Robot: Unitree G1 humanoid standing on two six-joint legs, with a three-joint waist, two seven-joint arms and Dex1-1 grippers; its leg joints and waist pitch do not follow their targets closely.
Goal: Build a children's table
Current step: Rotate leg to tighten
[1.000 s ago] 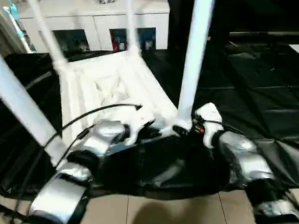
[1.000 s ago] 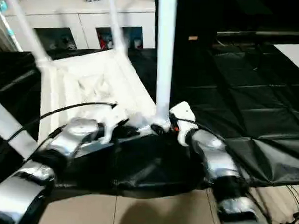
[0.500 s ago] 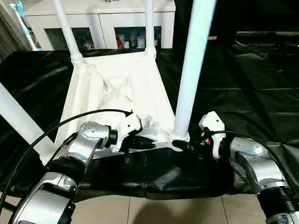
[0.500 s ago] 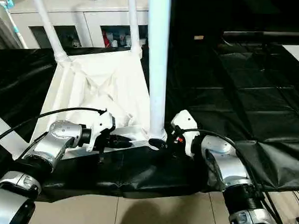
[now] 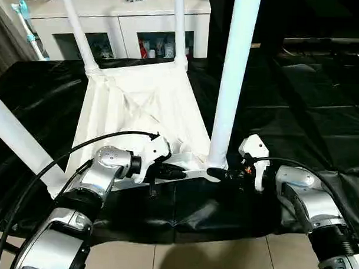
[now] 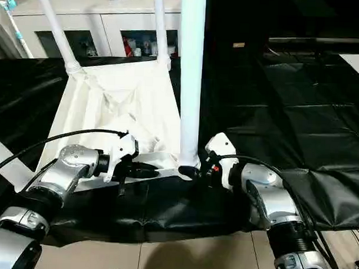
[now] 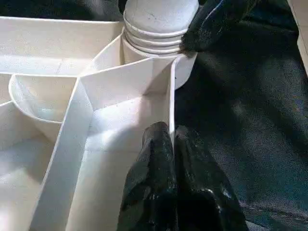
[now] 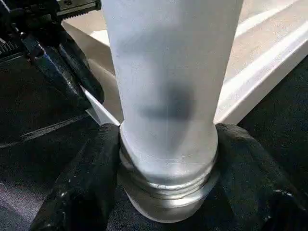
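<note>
With the left gripper (image 5: pixel 177 173) pinched on the upturned tabletop's rim (image 7: pixel 172 103), the right gripper (image 8: pixel 166 159) should grip the near-right leg's (image 5: pixel 230 95) base squarely, holding it upright while seating it.

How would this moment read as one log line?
stage: legs in | left gripper: shut on tabletop rim | right gripper: around near leg base

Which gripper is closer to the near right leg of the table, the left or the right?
Right. The right gripper has one finger on each side of the leg at its base. The left gripper is shut on the tabletop rim, a little aside from that corner socket.
</note>
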